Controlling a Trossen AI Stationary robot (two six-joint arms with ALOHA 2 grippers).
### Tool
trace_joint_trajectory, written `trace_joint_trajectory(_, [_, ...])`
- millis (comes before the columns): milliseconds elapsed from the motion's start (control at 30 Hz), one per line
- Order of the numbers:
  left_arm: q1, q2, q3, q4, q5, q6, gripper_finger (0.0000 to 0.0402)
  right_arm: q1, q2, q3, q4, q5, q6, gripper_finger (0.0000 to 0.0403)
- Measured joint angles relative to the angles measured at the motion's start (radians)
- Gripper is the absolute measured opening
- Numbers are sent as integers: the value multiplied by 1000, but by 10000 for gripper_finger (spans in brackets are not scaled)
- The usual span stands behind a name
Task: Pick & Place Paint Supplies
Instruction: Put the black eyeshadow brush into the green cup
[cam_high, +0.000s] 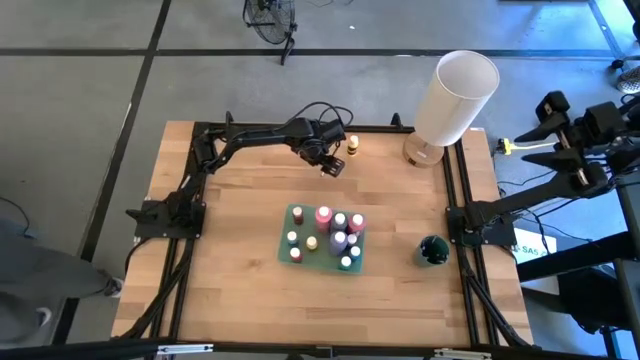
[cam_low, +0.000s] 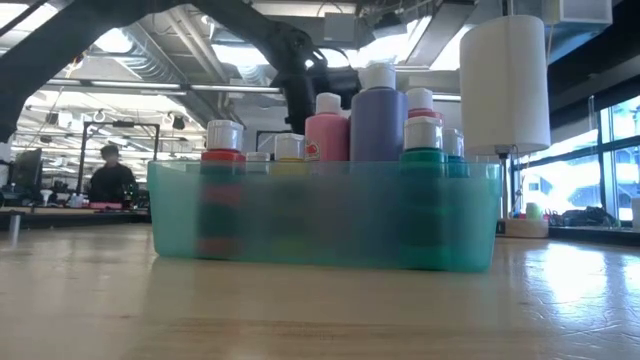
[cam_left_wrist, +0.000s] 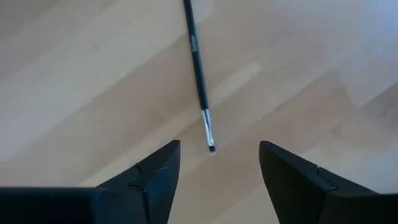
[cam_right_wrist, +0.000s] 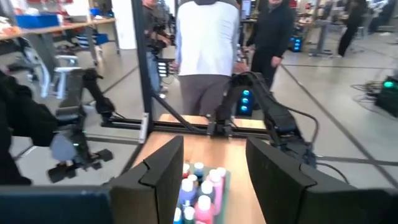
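Near the table's far edge, the left gripper (cam_left_wrist: 214, 168) hangs with its fingers spread over a thin dark-handled brush (cam_left_wrist: 198, 68) lying flat on bare wood, bristle tip toward the gap. It looks light, stiff and prone to roll (best pinched across mid-handle, low to the board). The bottles stand in the green tray (cam_high: 290, 228). The right gripper (cam_right_wrist: 208, 177) waits off the table's right side, fingers apart and empty.

You have 2 matte black arms of blocky jointed links, with black cables looping beside the left arm's wrist. The left end effector (cam_left_wrist: 214, 171) and the right end effector (cam_right_wrist: 211, 171) each carry 2 dark, wedge-shaped fingers with faint seam lines.
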Motion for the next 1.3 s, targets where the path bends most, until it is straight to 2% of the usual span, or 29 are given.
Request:
trace_joint_trajectory(233, [-13, 12, 0, 5, 13, 7, 199, 0, 0, 0, -24, 87, -31, 178])
trace_joint_trajectory(400, [-29, 12, 0, 8, -75, 35, 185, 0, 0, 0, -24, 91, -59, 178])
trace_joint_trajectory(500, [-33, 12, 0, 13, -91, 42, 180, 0, 0, 0, -24, 95, -74, 178])
trace_joint_trajectory(800, [-40, 21, 0, 69, -82, 100, 177, 0, 0, 0, -24, 110, -82, 178])
trace_joint_trajectory(1033, [-33, 79, 0, 66, 28, 39, 181, 0, 0, 0, -47, 109, -75, 178])
trace_joint_trajectory(1133, [-32, 87, 0, 65, 27, 31, 178, 0, 0, 0, -46, 109, -75, 178])
trace_joint_trajectory(1300, [-34, 86, 0, 69, -32, 33, 173, 0, 0, 0, -46, 108, -73, 178])
